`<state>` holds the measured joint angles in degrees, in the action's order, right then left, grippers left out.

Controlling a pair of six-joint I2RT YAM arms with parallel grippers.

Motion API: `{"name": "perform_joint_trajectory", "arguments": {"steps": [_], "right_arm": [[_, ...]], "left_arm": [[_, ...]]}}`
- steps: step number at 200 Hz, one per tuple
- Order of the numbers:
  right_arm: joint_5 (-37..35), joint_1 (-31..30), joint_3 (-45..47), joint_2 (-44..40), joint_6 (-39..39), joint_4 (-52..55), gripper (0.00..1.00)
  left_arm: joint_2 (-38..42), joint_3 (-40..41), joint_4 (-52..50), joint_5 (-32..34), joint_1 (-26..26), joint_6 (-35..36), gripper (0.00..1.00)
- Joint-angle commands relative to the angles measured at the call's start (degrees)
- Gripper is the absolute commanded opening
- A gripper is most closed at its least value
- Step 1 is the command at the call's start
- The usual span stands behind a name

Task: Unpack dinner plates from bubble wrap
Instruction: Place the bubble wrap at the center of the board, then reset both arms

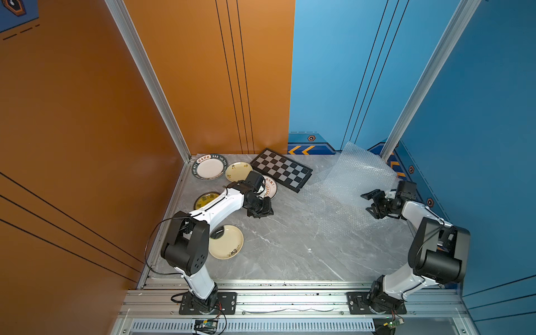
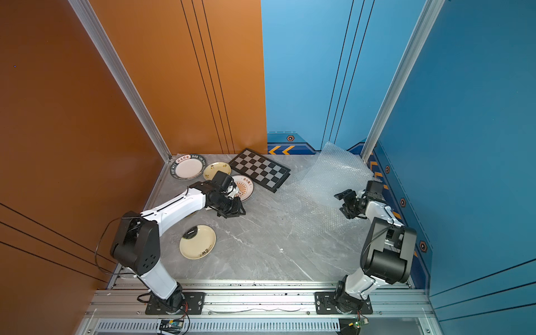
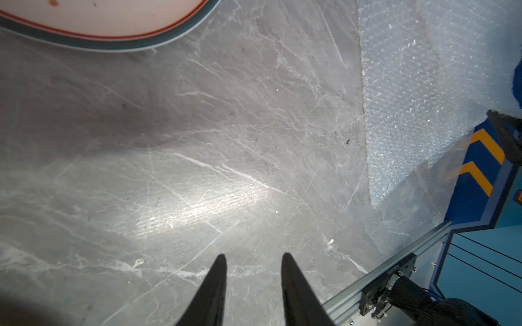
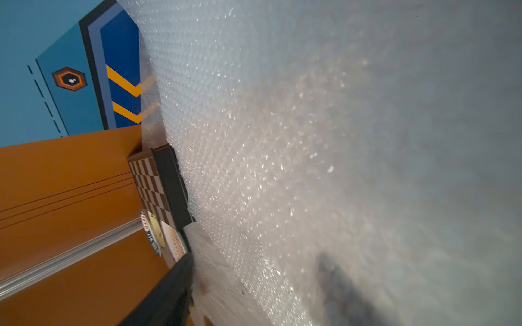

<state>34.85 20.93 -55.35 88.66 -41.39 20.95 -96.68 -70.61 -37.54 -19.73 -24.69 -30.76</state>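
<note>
Open centre, cluttered rim
The marble tabletop is bare mid and front; dinner plates crowd the left, the checkerboard the back, bubble wrap the right back

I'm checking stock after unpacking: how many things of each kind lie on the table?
Dinner plates: 5
Checkerboard: 1
Bubble wrap heap: 1; its sheets cannot be told apart
Total: 7
</note>
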Motion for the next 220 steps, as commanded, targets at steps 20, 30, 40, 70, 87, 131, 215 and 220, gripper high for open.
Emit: {"name": "perform_joint_trajectory", "arguments": {"steps": [20,30,40,70,87,131,215,220], "right_arm": [[-18.3,-0.2,-1.4,-15.5,15.2,9.1,1.0],[-20.9,-1.3,1.6,-18.2,18.2,3.8,1.0],[-23.6,-3.2,4.6,-19.9,21.5,-1.7,1.0],[-28.3,-9.8,22.1,-24.2,30.6,-35.4,1.0],[-27.9,-11.0,26.1,-20.2,30.5,-45.1,1.0],[-27.9,-14.9,30.1,-9.3,33.3,-59.7,1.0],[-30.6,-19.4,34.7,-0.1,38.2,-74.6,1.0],[-30.9,-19.6,35.0,0.3,38.0,-75.8,1.0]], "left_arm": [[9.7,2.8,-0.5,15.1,4.3,1.6,0.8],[11.9,4.6,0.6,18.2,6.2,2.3,0.85],[14.1,6.5,2.2,20.0,8.4,3.0,0.91],[22.2,15.9,13.4,25.0,14.9,7.9,0.98],[26.6,20.2,18.9,30.1,17.0,12.2,0.98],[31.7,31.5,38.3,32.9,20.8,26.8,0.98],[20.2,49.2,80.4,19.7,25.1,31.1,0.98],[19.5,49.3,80.4,19.1,25.3,31.2,0.98]]}}
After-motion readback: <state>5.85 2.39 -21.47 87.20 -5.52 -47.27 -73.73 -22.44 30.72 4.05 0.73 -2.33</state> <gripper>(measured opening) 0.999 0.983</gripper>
